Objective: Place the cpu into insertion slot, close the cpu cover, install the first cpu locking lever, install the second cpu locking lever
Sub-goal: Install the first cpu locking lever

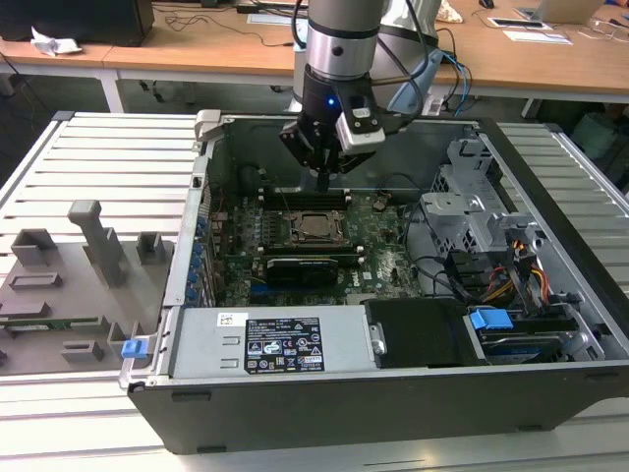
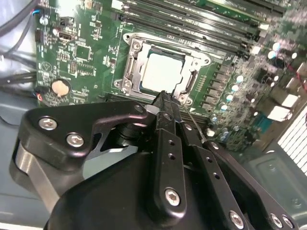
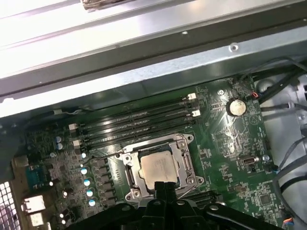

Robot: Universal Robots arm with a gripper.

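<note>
Silvery cpu (image 2: 163,72) seated in socket (image 2: 125,82), cpu cover (image 2: 142,67) down around it, inside open case (image 1: 393,405); gripper (image 2: 164,96) fully closed, empty.

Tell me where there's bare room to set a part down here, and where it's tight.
Free: the slatted table around the grey fixture tray, at the exterior view's left of the computer case; the power supply top. Crowded: around the cpu, below the gripper, and the cables beside the drive cage.

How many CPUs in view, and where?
1. The cpu sits on the motherboard, framed by the cpu cover, near the tip of the shut gripper. Others could be hidden behind the arm.
</note>
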